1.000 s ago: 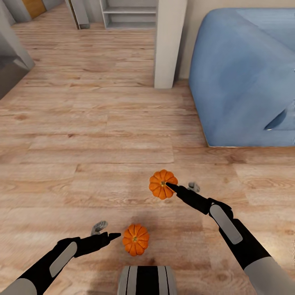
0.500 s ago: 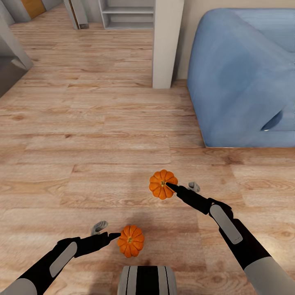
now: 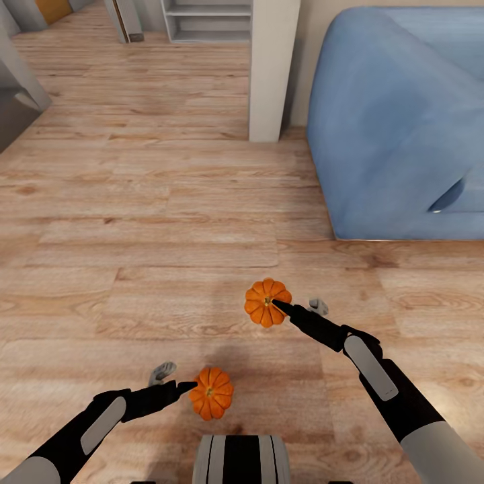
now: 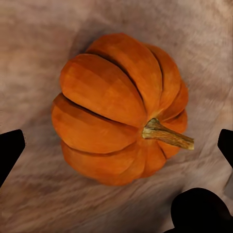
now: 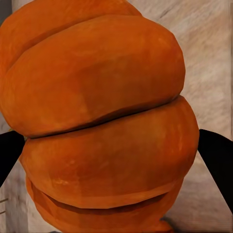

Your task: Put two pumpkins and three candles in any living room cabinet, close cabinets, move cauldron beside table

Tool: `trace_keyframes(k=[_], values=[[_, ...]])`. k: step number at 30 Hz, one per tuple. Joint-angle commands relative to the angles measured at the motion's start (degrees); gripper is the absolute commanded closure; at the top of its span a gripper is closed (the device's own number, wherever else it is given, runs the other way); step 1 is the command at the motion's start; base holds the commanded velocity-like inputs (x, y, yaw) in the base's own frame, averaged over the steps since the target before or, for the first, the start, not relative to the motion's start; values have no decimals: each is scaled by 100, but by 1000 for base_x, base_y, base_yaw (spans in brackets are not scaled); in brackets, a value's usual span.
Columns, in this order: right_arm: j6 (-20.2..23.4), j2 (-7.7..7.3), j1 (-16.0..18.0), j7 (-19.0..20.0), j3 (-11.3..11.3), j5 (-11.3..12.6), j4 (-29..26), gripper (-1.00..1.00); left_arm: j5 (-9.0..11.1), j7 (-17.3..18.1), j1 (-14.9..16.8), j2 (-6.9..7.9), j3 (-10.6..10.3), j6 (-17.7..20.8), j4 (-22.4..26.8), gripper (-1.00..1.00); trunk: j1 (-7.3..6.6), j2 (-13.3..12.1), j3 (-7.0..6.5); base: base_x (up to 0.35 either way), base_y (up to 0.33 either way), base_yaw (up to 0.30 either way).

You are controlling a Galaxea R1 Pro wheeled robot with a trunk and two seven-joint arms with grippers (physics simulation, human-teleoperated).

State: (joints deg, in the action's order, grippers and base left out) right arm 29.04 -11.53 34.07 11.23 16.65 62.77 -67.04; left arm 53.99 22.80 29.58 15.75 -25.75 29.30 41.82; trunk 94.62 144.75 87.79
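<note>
Orange against pale wood: the near pumpkin [image 3: 211, 393] lies on the plank floor [image 3: 134, 222] just in front of the robot's base, and the left claw [image 3: 180, 383] stands open beside it, its fingertips wide of the fruit in the left wrist view. The far pumpkin [image 3: 267, 302] is pinched in the right claw [image 3: 290, 309], fingertips pressing both flanks. A blue sofa [image 3: 396, 121] stands beyond.

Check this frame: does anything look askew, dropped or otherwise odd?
Nothing looks damaged or spilled. Two pumpkins are out on or over the wooden floor: one between the right tool's fingers, the other at the left tool's tip, its stem pointing sideways in the left wrist view.
</note>
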Motion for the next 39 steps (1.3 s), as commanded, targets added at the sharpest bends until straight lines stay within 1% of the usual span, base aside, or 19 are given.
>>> trace_keyframes(k=[1, 8, 15, 23, 25, 32, 39], values=[[11, -5, 4, 2, 5, 34, -2, 100, 40, -4, 4, 5, -18, 13, 2, -100, 1, 3, 26, 0, 0, 0], [-55, -9, -2, 51, 5, 76, -19, 100, 41, -12, 4, -1, -17, -2, 2, -100, 19, 12, 181, 0, 0, 0], [-56, -7, -5, 84, 7, 30, -105, 100, 40, -4, 4, -1, -17, -3, 2, -100, 37, 22, 336, 0, 0, 0], [-57, -7, -5, 90, 6, 25, -88, 100, 42, -3, 4, -1, -17, -3, 2, -100, 37, 22, 336, 0, 0, 0], [-58, -7, -5, 90, 5, 25, -74, 100, 42, -3, 4, -1, -17, -3, 2, -100, 42, 24, 380, 0, 0, 0], [-58, -7, -5, 98, 5, 25, -46, 100, 42, -4, 4, 7, -17, -3, 2, -100, 42, 24, 380, 0, 0, 0], [-60, -7, -5, 99, 5, 25, -46, 100, 42, -12, 4, -1, -17, -3, 2, -100, 60, 34, 536, 0, 0, 0]])
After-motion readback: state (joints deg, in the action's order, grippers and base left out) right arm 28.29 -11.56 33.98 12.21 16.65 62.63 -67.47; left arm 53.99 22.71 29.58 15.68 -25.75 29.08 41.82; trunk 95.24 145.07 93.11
